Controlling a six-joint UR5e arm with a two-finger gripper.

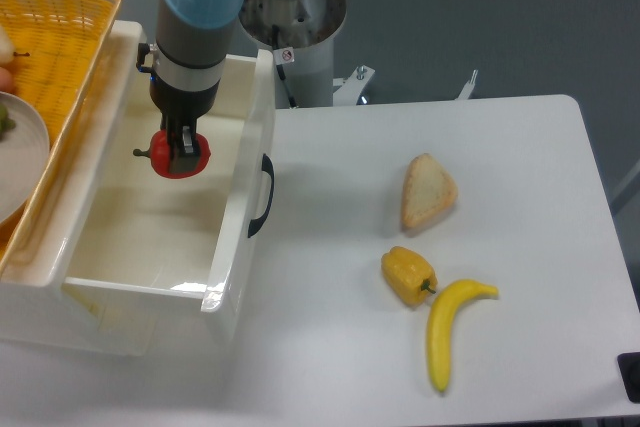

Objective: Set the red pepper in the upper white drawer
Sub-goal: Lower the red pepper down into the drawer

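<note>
Gripping pepper (178, 154) between closed fingers, gripper (183, 150) hanging inside drawer (243, 172) opening. Pepper sitting directly under fingers, stem pointing left, drawer floor below it; contact with floor unclear. Release likely coming next.

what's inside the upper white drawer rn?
Only the red pepper, clamped in the gripper, within the upper white drawer. Visible floor is bare; the arm hides the back corner.
</note>
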